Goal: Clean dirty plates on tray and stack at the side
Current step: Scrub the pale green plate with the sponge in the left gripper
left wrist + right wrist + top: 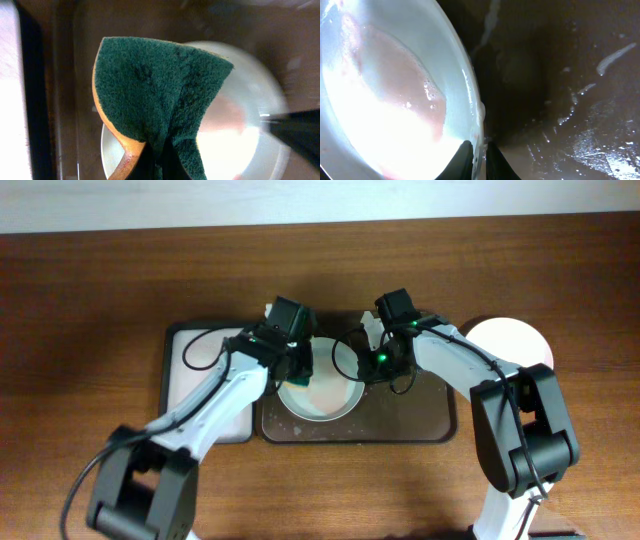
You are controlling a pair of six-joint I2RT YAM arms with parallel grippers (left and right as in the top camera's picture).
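A pale plate [325, 395] with pinkish soapy water lies on the dark brown tray [420, 425]. My left gripper [297, 375] is shut on a green and yellow sponge [160, 95] held over the plate's left part [250, 125]. My right gripper [375, 365] is shut on the plate's right rim [476, 150]; the plate [385, 100] fills the left of the right wrist view, foamy and pink-smeared. Another pale plate [510, 340] lies on the table to the right of the tray.
A smaller black-rimmed tray with a white inside [195, 360] lies left of the brown tray. The brown tray's wet surface [570, 100] shows streaks and droplets. Wooden table [90, 290] lies all around.
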